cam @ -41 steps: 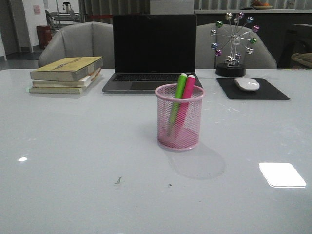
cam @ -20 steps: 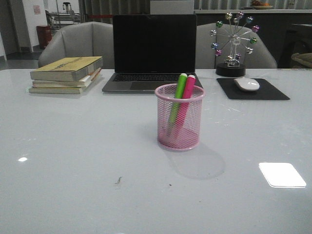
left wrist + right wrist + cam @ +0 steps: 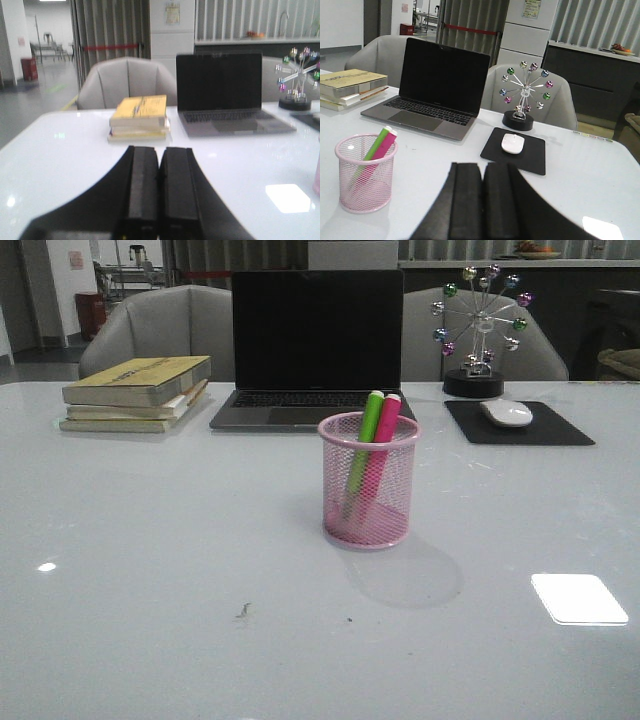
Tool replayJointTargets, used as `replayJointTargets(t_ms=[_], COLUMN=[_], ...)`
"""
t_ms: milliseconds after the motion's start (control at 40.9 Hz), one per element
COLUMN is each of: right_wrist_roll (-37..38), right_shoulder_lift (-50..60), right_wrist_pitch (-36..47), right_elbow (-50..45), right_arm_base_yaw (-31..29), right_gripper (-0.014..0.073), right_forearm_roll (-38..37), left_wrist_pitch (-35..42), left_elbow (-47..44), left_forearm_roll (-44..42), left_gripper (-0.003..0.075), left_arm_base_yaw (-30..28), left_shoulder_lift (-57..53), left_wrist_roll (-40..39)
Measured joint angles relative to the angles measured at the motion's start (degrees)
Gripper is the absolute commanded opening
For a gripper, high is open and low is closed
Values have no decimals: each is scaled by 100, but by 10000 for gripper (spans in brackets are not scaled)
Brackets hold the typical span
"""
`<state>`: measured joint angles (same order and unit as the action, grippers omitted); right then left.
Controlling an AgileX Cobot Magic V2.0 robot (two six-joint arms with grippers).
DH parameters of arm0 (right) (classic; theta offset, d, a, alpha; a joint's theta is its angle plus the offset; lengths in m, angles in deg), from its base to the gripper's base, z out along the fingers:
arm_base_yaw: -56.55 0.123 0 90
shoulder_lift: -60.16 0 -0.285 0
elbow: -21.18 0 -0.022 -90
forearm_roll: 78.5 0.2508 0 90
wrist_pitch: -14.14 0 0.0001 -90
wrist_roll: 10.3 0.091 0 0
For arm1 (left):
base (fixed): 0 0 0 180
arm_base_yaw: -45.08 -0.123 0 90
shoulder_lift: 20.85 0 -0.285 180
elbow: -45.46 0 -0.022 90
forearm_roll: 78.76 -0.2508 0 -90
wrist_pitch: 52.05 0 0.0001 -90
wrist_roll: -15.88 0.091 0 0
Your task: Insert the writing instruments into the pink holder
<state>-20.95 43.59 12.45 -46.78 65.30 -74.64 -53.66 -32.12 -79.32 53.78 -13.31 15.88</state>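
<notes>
Desk scene as I see it from the operator station. The pink holder (image 3: 368, 480) stands upright near the middle of the table (image 3: 150, 570), in front of the laptop (image 3: 315, 345). Both markers are inside it, long axes steeply tilted, tops leaning toward the far right rim: the green marker (image 3: 364, 445) lies just left of the pink marker (image 3: 381, 450), the two side by side and apparently touching. Their lower ends show only dimly through the mesh; I cannot tell where they rest on the base.

The left gripper (image 3: 159, 192) and right gripper (image 3: 482, 200) appear only in their own wrist views, each with fingers not fully closed. Neither arm enters the front view. In the left wrist view the holder is cut off at the frame edge, a pink sliver only.

Bare tabletop surrounds the holder on all sides. Books (image 3: 135, 392) sit far left, mouse (image 3: 506, 412) on its pad (image 3: 520, 425) far right, and a ball ornament (image 3: 478, 330) beyond.
</notes>
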Motion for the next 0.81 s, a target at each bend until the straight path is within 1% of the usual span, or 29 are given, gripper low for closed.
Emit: replayJointTargets(t_ms=[147,807], right_wrist_roll=[0,0], right_shoulder_lift=[0,0], right_wrist_pitch=[-11,-11], right_elbow=[0,0], right_arm_base_yaw=[0,0], right_gripper=[67,67], right_forearm_roll=[0,0], left_wrist_pitch=[-388,-411], left_elbow=[0,0], left_forearm_roll=[0,0], left_gripper=[91,91], left_arm_base_yaw=[0,-32], left_shoulder_lift=[0,0], left_wrist_roll=[0,0])
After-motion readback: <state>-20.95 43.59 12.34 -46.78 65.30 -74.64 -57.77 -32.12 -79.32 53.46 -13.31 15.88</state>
